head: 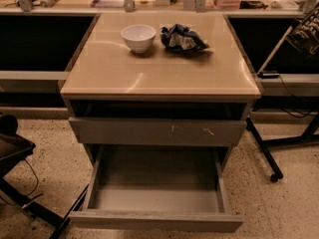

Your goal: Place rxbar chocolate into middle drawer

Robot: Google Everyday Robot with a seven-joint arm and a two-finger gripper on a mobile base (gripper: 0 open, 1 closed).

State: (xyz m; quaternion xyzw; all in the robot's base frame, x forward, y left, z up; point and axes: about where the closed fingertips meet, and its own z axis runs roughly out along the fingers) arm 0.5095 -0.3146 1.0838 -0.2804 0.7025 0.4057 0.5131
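The middle drawer [155, 220] is pulled out at the bottom of the cabinet; its front panel is plain and its shallow grey tray [154, 183] holds nothing. At the far right edge, level with the tabletop, a dark shape with faint pale print [306, 33] sticks into view. It appears to be my gripper [309, 29] with the black rxbar chocolate wrapper, mostly cut off by the frame. It is far right of the drawer and well above it.
A white bowl [138, 37] and a crumpled blue-and-white snack bag [182, 39] sit on the beige tabletop [159, 73]. The drawer front with pale scratches [157, 132] is shut above the open one. A wheeled black stand [266, 156] is at the right and a dark chair base [20, 183] at the left.
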